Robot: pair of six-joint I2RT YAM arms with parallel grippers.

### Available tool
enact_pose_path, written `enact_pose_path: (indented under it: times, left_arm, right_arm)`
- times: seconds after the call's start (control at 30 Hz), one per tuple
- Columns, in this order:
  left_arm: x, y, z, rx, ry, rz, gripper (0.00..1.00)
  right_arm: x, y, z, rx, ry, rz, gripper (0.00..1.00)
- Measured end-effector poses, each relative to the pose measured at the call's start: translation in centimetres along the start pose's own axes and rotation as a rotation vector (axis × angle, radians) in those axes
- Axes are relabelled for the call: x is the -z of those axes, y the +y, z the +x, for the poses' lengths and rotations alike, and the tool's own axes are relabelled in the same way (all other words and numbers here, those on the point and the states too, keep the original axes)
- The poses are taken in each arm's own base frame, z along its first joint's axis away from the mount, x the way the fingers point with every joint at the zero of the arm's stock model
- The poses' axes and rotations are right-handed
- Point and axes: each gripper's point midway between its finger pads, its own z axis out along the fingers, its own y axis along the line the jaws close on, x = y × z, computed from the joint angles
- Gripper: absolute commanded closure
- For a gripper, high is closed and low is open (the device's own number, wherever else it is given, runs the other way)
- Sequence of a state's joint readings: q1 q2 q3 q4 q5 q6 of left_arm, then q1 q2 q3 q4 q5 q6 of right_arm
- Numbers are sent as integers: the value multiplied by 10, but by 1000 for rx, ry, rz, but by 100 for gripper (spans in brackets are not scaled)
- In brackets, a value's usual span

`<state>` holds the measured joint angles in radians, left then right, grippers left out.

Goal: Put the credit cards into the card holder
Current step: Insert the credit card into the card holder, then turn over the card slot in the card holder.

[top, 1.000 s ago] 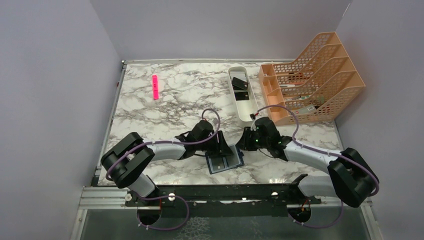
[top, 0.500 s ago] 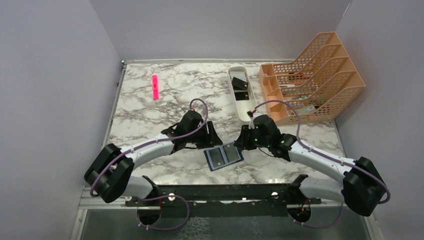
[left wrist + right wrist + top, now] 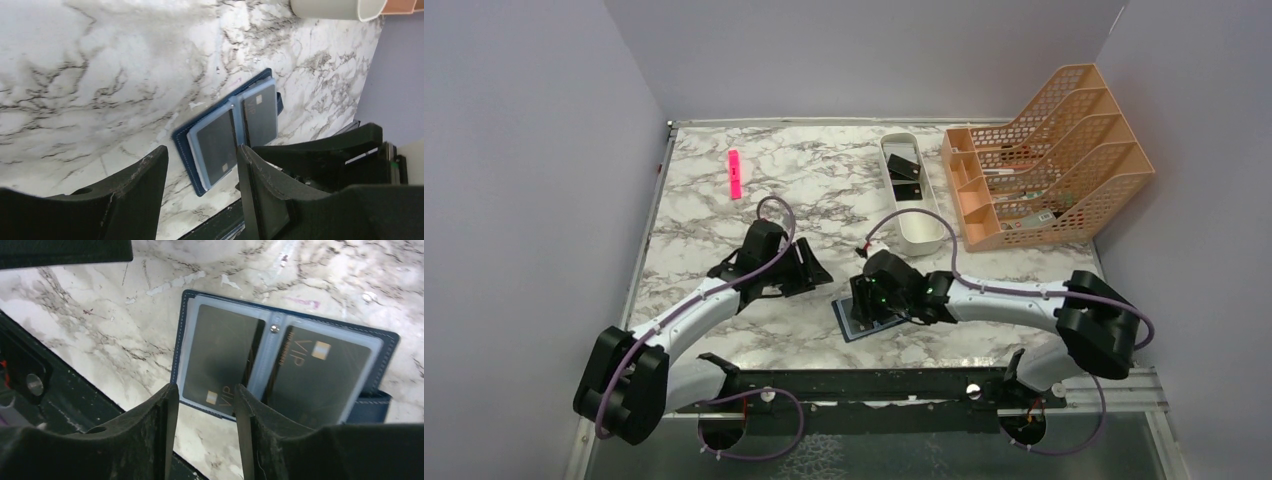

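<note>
Navy card holder [image 3: 270, 347] lies open, two credit cards [image 3: 220, 352] sleeved inside.

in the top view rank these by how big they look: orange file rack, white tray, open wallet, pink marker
1. orange file rack
2. white tray
3. wallet, partly hidden, so its place below the tray is less sure
4. pink marker

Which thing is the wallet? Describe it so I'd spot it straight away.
On the marble table, look midway along the near edge, nearer than the long white tray. The wallet lies open there: the only navy-blue thing, with two black VIP cards in its pockets.
</note>
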<state>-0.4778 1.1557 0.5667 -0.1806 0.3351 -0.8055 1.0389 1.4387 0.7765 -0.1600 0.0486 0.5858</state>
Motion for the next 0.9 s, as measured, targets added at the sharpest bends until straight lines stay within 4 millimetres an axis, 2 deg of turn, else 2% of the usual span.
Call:
enact_pose_path:
  times: [0.07,0.1,0.17,0.27,0.5,0.67,0.7,0.73,0.77,0.9]
  left_arm:
    - [1,8,0,24,3,-4,44]
    - [1,14,1,39,7,-6,44]
    - [0,24,9,65,31,-13,44]
    - [-1,27,16,77,62,-11,44]
    - [-1,24,15,73,66,12,44]
    - [-1,23,15,70,66,14,44]
    - [-1,23,15,69,65,15,44]
    - [-1,23,15,68,64,16,44]
    - [-1,23,15,67,64,17,44]
    - [-3,25,16,69,67,16,44]
  right_arm:
    - [-9,6,2,27,11,17,35]
    - [-12,7,3,37,17,26,33]
    - [-18,8,4,62,30,48,33]
    - [-28,4,3,92,47,92,33]
    - [-38,-6,12,127,88,132,33]
    - [-42,-4,10,140,92,133,31]
    - [-43,-3,10,142,93,133,28]
    - [-43,-3,10,143,93,132,5]
    - [-43,-2,11,145,93,130,0]
    - [-46,3,8,154,83,121,1]
